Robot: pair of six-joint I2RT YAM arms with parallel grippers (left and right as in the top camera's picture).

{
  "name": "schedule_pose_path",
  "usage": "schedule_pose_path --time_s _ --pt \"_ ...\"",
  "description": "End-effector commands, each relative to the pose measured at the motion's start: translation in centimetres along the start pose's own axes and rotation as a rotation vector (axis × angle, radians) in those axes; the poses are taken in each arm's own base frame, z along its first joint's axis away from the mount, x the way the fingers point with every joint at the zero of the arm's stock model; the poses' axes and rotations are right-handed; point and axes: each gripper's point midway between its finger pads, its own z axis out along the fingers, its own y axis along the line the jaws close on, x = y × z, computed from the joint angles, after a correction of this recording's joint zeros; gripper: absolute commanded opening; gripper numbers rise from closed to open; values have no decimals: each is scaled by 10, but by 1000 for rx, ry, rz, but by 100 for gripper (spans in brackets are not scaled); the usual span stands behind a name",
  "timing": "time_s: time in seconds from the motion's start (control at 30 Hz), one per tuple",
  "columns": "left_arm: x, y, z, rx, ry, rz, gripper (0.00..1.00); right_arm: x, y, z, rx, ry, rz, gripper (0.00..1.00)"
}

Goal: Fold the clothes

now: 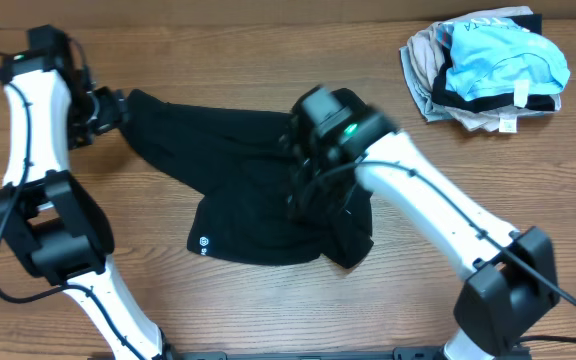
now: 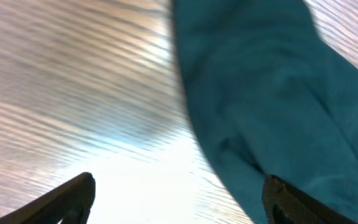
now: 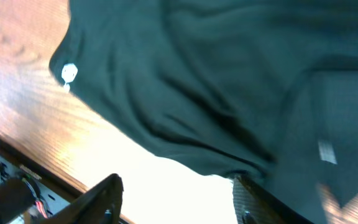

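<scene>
- The clothes [image 1: 238,170], black and limp, lie spread on the wooden surface [image 1: 268,320], about in the middle. They are wrinkled, and one long part reaches up to the left.
- A small round white logo [image 1: 201,241] shows at the lower left corner of the clothes. The right wrist view shows it too, near the fabric edge.
- The left fingers [image 2: 73,196] are released. They stand wide apart, with bare shiny surface in the gap. One finger is at the edge of the clothes and the other is over bare wood. They grasp nothing.
- In the overhead view the left arm [image 1: 28,130] has its fingers at the upper left end of the clothes.
- The right fingers [image 3: 107,196] are released too, with a gap between them. The hem of the clothes lies just above this gap, and one finger is beside the fabric. No fabric is pinched.
- The right arm [image 1: 438,210] reaches over the right half of the clothes.
- A pile lies at the far right corner, well apart from the clothes: a light blue garment [image 1: 503,60] on a beige garment [image 1: 420,60].
</scene>
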Motion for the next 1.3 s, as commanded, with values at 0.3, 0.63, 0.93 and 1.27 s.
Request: schedule_pose_path --time_s 0.3,0.63,0.93,1.27 --pt "-6 8 -17 27 -29 -24 88 68 27 77 86 282 -119 74" --pt "-7 16 -16 -26 -34 0 90 66 16 119 106 330 -104 86" --pt "-6 17 -13 -27 -27 3 92 49 23 126 77 259 -126 73" --pt "-6 17 -13 -27 -26 3 93 50 19 125 106 260 -83 7"
